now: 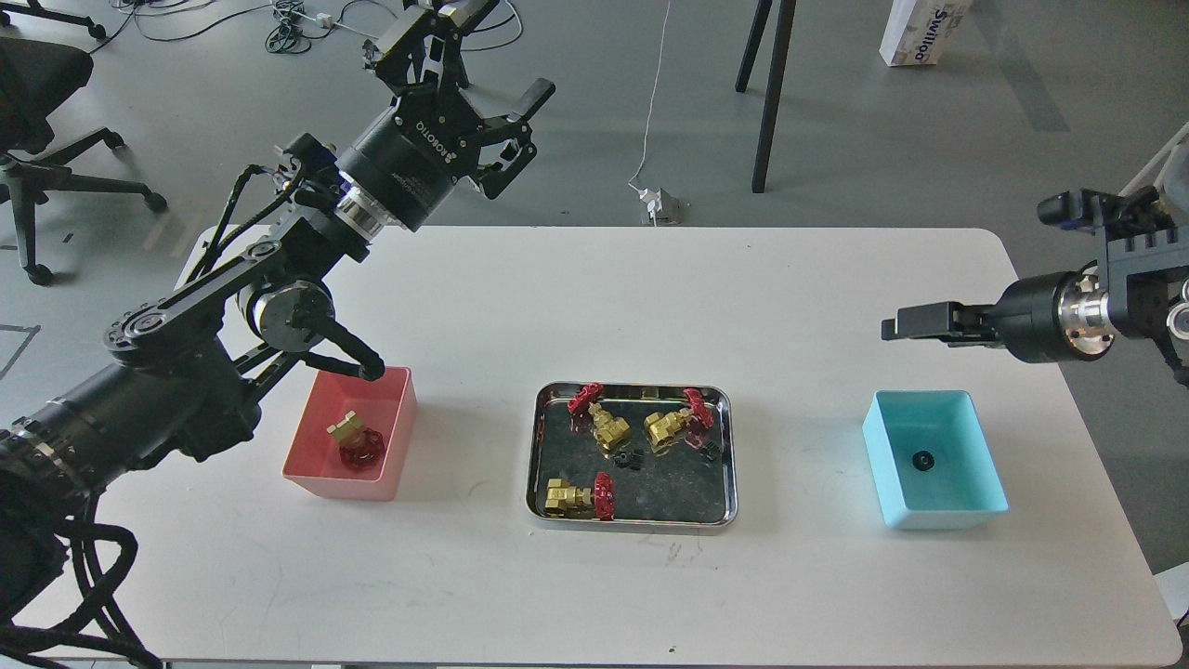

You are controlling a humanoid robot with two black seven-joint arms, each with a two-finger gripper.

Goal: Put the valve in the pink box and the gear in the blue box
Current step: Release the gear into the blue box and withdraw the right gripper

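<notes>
One valve (358, 441) lies in the pink box (334, 488) at the left. Three more valves (599, 423) lie in the steel tray (632, 522) at the centre, with two black gears (633, 458) among them. One gear (923, 460) lies on the floor of the blue box (938, 516) at the right. My left gripper (502, 51) is open and empty, raised high beyond the table's far left edge. My right gripper (890, 327) hangs above and behind the blue box, pointing left. It is seen side-on, so its fingers cannot be told apart.
The white table (594, 307) ends close to the blue box on the right. An office chair (37, 102) stands at the far left. Black stand legs (771, 93), floor cables and a cardboard box (920, 28) lie behind the table.
</notes>
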